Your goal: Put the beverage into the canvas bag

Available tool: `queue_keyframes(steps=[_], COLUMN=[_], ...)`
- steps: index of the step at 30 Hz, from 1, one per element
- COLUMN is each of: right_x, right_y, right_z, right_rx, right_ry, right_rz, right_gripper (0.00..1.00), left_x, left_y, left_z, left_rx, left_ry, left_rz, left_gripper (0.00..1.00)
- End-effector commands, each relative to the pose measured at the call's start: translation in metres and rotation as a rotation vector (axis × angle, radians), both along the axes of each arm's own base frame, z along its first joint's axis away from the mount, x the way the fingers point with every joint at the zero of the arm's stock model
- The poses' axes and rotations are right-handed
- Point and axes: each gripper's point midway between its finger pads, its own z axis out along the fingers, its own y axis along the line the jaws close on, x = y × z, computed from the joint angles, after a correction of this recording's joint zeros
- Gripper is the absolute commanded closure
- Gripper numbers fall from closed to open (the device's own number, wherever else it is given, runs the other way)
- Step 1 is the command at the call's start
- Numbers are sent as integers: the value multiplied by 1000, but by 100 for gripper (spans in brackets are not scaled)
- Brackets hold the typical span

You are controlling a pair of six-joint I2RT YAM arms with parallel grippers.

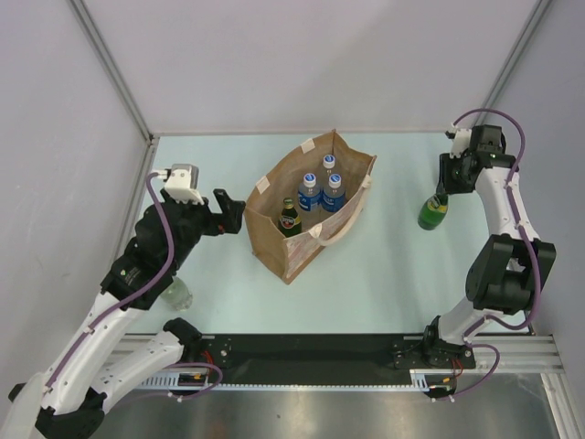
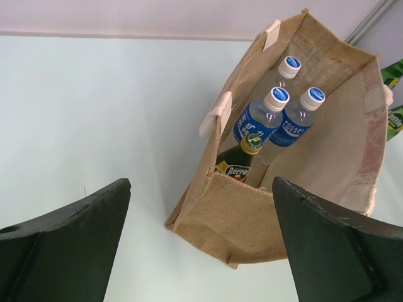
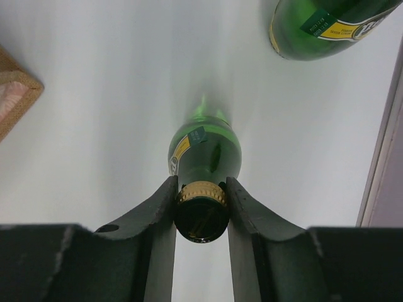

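The tan canvas bag [image 1: 306,240] with cream handles stands open at the table's middle. It holds three blue-capped clear bottles [image 1: 309,192] and a green Perrier bottle [image 1: 290,218], which also show in the left wrist view [image 2: 267,116]. My right gripper [image 1: 445,187] at the far right is shut on the gold-capped neck of a green bottle [image 1: 433,212], which is upright [image 3: 204,151]. I cannot tell whether its base touches the table. My left gripper [image 1: 236,212] is open and empty just left of the bag [image 2: 252,214], jaws wide [image 2: 201,189].
A second green bottle [image 3: 327,25] stands just beyond the held one, near the right wall. A clear glass object [image 1: 175,293] sits under my left arm. Grey walls close in the table on three sides.
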Motion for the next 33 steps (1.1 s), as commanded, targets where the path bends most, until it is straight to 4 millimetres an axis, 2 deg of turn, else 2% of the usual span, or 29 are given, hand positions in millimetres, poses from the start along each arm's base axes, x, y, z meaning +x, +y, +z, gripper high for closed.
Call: queue_keyframes(steps=[1, 5, 8, 10, 12, 13, 15, 16, 17, 19, 20, 22, 23, 26, 27, 29, 33], right_x=[1, -1, -3, -5, -11, -15, -18, -21, -23, -27, -29, -34, -35, -41, -46, -52, -63], right_y=[10, 18, 28, 38, 52, 56, 70, 75, 80, 97, 102, 119, 125, 155, 162, 183, 220], right_z=[25, 39, 66, 95, 114, 133, 154, 173, 184, 208, 229, 254, 274, 301, 320, 343, 359], right_rx=[-55, -69, -81, -81, -50, -56, -37, -35, -27, -1, 4, 32, 43, 102, 110, 144, 220], right_ry=[-83, -128, -196, -262, -300, -339, -387, -428, -453, -511, -558, -617, -664, -715, -764, -815, -853], right_rz=[60, 110, 174, 237, 308, 336, 383, 402, 415, 462, 472, 518, 529, 597, 617, 669, 765], right_gripper=[87, 99, 100, 100, 100, 100, 100, 100, 100, 100, 100, 100, 100, 100, 100, 100, 100], left_x=[-2, -4, -6, -8, -10, -11, -12, -12, -12, -13, -14, -14, -15, -17, -18, -20, -23], left_y=[7, 8, 9, 10, 11, 11, 12, 12, 13, 13, 13, 12, 12, 9, 8, 6, -4], left_z=[13, 16, 14, 13, 9, 8, 6, 5, 5, 3, 2, 2, 1, 5, 8, 12, 15], left_rx=[-2, 4, 10, 10, 11, 10, 10, 9, 9, 7, 4, -6, -9, -35, -57, -88, -184], left_ry=[-22, -22, -11, -1, 11, 15, 23, 26, 27, 36, 38, 40, 43, 43, 43, 40, 61], left_rz=[20, 19, 16, 14, 17, 16, 18, 22, 24, 28, 28, 25, 21, 12, 11, 4, -17], left_gripper=[0, 0, 0, 0, 0, 0, 0, 0, 0, 0, 0, 0, 0, 0, 0, 0, 0])
